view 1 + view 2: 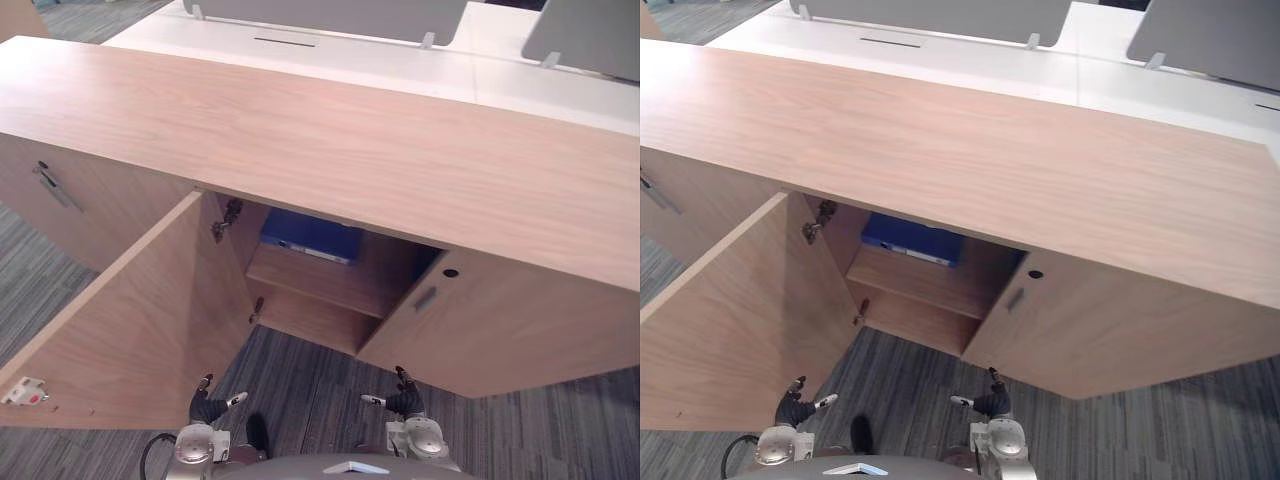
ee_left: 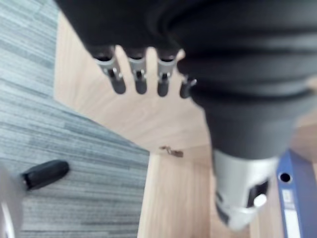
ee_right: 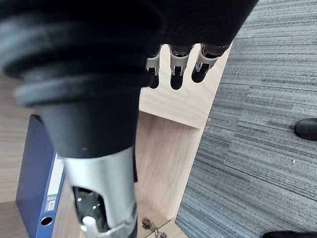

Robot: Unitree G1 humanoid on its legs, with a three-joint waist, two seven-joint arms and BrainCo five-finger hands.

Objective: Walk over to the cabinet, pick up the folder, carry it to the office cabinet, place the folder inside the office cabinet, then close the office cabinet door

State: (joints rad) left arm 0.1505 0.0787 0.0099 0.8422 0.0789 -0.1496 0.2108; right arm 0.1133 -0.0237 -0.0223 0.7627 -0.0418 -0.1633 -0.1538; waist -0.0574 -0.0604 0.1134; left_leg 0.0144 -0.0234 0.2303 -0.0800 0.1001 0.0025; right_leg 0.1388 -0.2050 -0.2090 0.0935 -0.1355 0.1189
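Blue folder (image 1: 312,236) sits on the shelf (image 1: 322,277) inside the office cabinet (image 1: 330,150), door (image 1: 130,320) open; left hand (image 1: 207,405) and right hand (image 1: 405,401) empty, fingers relaxed.

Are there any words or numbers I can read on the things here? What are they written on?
None can be read.
Blue folder: its white spine label carries tiny print, too small and blurred to read.
Open cabinet door: a small white tag with a red spot sits near its lower corner; no letters can be made out on it.
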